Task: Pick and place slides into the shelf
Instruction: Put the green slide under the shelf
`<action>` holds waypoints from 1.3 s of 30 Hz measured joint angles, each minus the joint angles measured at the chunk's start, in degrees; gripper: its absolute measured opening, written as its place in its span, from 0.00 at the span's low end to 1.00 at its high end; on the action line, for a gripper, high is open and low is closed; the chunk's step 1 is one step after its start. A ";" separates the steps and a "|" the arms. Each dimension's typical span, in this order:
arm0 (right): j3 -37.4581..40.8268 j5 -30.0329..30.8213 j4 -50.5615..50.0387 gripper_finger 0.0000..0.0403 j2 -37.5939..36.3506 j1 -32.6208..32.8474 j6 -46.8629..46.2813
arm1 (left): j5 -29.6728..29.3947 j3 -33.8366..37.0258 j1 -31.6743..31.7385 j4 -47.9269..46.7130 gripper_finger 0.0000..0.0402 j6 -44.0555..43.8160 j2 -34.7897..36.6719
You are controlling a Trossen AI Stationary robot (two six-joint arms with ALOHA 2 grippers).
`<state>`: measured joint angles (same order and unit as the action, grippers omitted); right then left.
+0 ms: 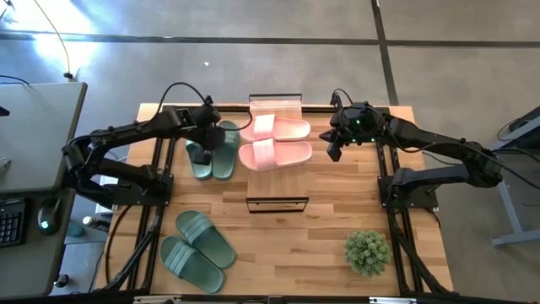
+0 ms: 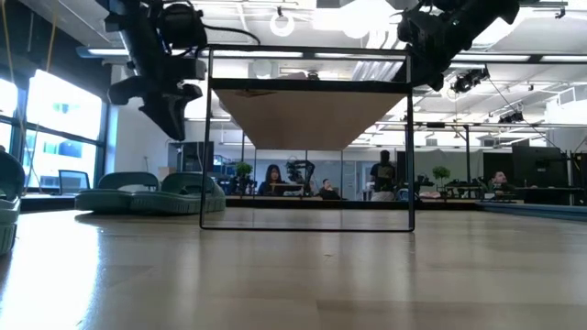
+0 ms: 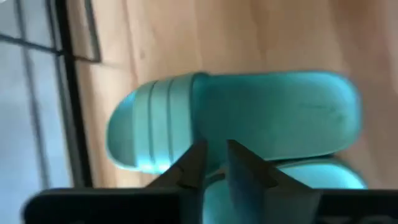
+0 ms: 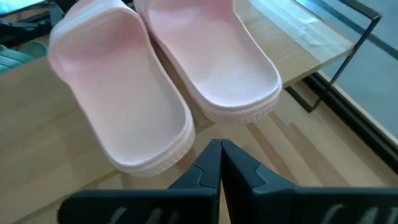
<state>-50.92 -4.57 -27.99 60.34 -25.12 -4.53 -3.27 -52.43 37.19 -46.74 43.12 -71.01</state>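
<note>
presently the two pink slides (image 1: 276, 142) lie side by side at the worktop's (image 1: 337, 211) far middle, long axes running across it, heels toward the right arm; both rest on top of a small shelf (image 1: 275, 101) running from the far edge to mid-worktop. the right gripper (image 4: 220, 163) hovers just off their heels, fingers closed together and empty; it is the nearer arm. a green pair (image 1: 213, 150) lies beside them under the left gripper (image 3: 212, 163), nearly closed, holding nothing. another green pair (image 1: 196, 239) sits nearer the front.

Grey concrete floor (image 1: 253, 21); bright ceiling lights (image 2: 367, 11).
</note>
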 joint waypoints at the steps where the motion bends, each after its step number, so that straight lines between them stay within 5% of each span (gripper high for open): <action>1: 0.00 0.04 0.01 0.00 0.00 0.00 0.12 | -2.95 0.00 -0.35 -0.13 0.18 -0.02 -0.13; 5: 0.00 0.06 0.00 0.00 0.00 0.00 0.52 | -12.28 0.00 -0.94 -0.42 0.31 -2.62 -0.14; 13: 0.00 0.18 -0.02 0.00 0.02 0.00 2.03 | -6.06 2.74 -0.88 0.51 0.44 -6.36 -0.12; 39: -0.02 1.15 -0.04 0.00 0.02 0.00 3.32 | -13.42 17.91 -0.85 23.42 0.40 -13.51 -0.12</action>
<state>-50.94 -3.42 -28.03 60.36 -25.12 -1.21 -16.69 -34.51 36.34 -23.32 29.61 -71.13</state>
